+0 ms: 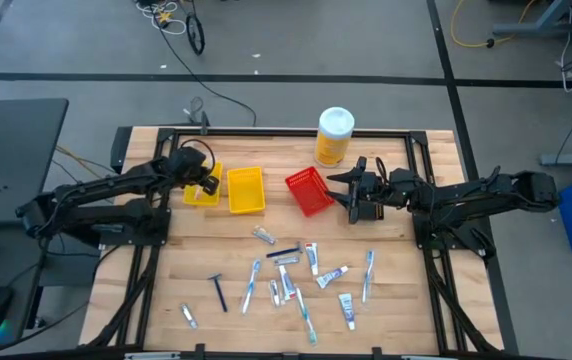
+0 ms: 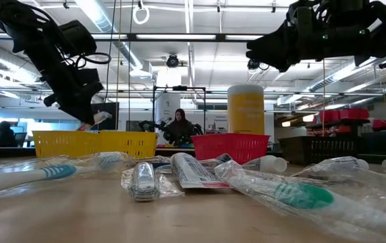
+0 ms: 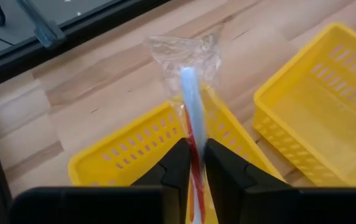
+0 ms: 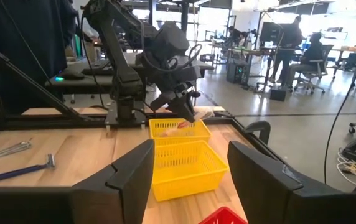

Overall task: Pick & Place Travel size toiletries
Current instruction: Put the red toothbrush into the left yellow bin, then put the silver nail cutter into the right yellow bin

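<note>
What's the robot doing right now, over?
Left pincer shut on wrapped toothbrush above small yellow bin. Right pincer open, waiting beside red bin. Nothing blocking.

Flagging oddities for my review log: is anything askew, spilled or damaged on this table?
Nothing looks spilled or damaged. The wrapped travel toiletries lie loosely scattered on the wooden table, awaiting sorting. The red mesh bin sits at an angle, unlike the large yellow bin. The left gripper holds a wrapped toothbrush over the small yellow bin.

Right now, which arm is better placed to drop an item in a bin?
Left. The left gripper is shut on a wrapped toothbrush directly above the small yellow bin. The right gripper hangs open and empty beside the red bin.
</note>
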### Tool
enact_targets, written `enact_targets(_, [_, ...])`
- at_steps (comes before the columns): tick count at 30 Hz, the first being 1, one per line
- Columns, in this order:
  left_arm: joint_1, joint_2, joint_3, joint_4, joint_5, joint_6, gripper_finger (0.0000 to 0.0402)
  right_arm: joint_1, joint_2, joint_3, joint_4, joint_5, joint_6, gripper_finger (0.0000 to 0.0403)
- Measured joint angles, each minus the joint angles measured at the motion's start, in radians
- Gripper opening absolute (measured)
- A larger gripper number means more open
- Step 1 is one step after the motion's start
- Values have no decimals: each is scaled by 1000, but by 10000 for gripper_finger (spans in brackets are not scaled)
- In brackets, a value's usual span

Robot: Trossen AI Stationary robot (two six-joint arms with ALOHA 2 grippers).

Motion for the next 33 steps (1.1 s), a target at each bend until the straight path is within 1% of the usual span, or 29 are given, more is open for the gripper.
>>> enact_targets(4, [0, 29, 0, -2, 0, 6, 42, 0, 0, 0, -5, 0, -1, 222])
enact_targets(8, [0, 78, 0, -2, 25, 9, 44, 0, 0, 0, -4, 1, -3, 221])
enact_targets(13, [0, 123, 0, 3, -20, 9, 78, 0, 0, 0, -4, 1, -3, 214])
enact_targets(19, [0, 125, 2, 44, -20, 19, 128, 0, 0, 0, -6, 0, -3, 223])
enact_targets(23, [0, 125, 49, -2, -21, 48, 150, 0, 0, 0, -9, 0, -3, 237])
enact_targets(27, [0, 125, 107, -54, -21, 54, 161, 0, 0, 0, -11, 0, -3, 249])
enact_targets(29, [-1, 125, 136, -68, 1, 54, 162, 0, 0, 0, -18, 0, -3, 253])
enact_targets(33, [-18, 125, 175, -80, 109, 51, 158, 0, 0, 0, -51, 0, 8, 257])
